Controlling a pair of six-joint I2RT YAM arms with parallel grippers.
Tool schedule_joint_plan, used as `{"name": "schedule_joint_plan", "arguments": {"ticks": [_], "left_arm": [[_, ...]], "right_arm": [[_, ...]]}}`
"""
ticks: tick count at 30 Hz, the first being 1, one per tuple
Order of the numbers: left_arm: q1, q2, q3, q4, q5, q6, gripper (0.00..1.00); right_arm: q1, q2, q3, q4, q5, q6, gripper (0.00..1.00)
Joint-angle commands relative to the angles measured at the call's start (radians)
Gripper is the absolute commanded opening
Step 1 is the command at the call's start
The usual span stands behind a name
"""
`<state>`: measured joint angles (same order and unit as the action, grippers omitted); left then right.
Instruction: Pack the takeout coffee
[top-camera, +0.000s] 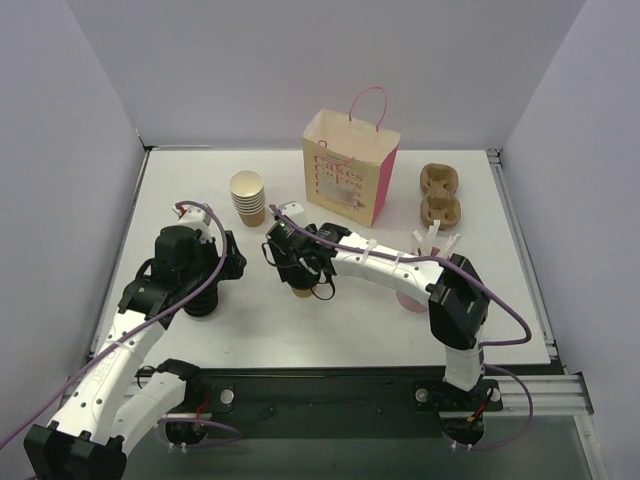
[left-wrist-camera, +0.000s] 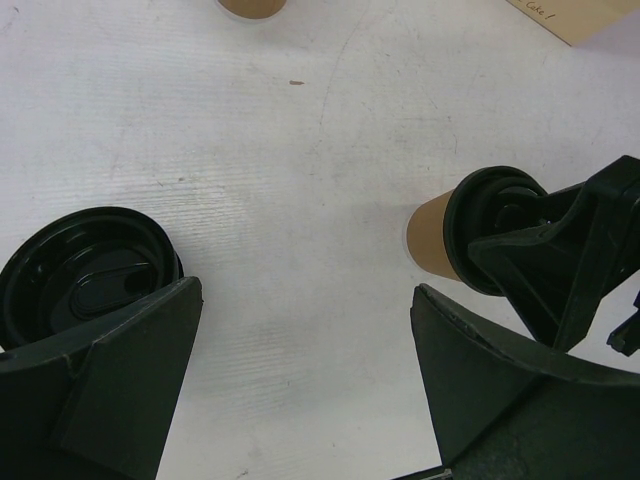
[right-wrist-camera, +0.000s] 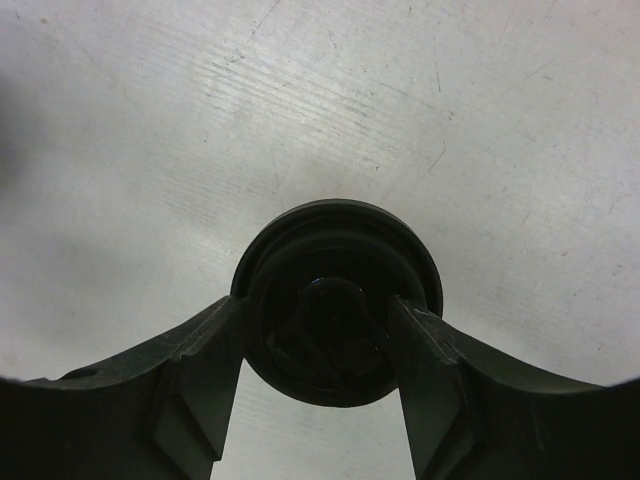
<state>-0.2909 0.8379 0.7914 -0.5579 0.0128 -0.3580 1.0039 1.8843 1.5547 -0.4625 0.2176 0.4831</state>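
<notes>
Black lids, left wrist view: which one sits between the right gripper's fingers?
The right-hand lid, capping the tan paper cup; the lower-left stack stands ungripped.

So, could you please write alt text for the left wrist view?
A lidded brown takeout coffee stands on the white table at right, the right gripper set over its black lid. The left gripper, fingers open, frames the bottom edge, and a stack of black lids stands at lower left.

Pink lettering on bag (top-camera: 345, 175), illegible
</notes>
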Motion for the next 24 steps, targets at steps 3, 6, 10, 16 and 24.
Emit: {"name": "schedule_joint_plan", "arguments": {"ticks": [3, 6, 10, 16, 24], "left_arm": [[0.007, -0.016, 0.003, 0.033, 0.009, 0.011, 0.95], [0.007, -0.022, 0.003, 0.033, 0.004, 0.013, 0.95], [0.007, -0.028, 0.003, 0.029, -0.002, 0.014, 0.95], [0.007, -0.033, 0.002, 0.029, -0.002, 0.014, 0.95], [0.006, 0.036, -0.002, 0.121, 0.199, 0.004, 0.89]], "right_arm": [[0.021, 0.033, 0.014, -0.094, -0.011, 0.014, 0.62], [0.016, 0.013, 0.066, -0.102, -0.026, -0.006, 0.64], [0.012, -0.007, 0.106, -0.114, -0.032, -0.021, 0.65], [-0.002, -0.03, 0.1, -0.127, -0.004, -0.02, 0.68], [-0.034, -0.151, -0.042, -0.125, 0.011, 0.098, 0.65]]}}
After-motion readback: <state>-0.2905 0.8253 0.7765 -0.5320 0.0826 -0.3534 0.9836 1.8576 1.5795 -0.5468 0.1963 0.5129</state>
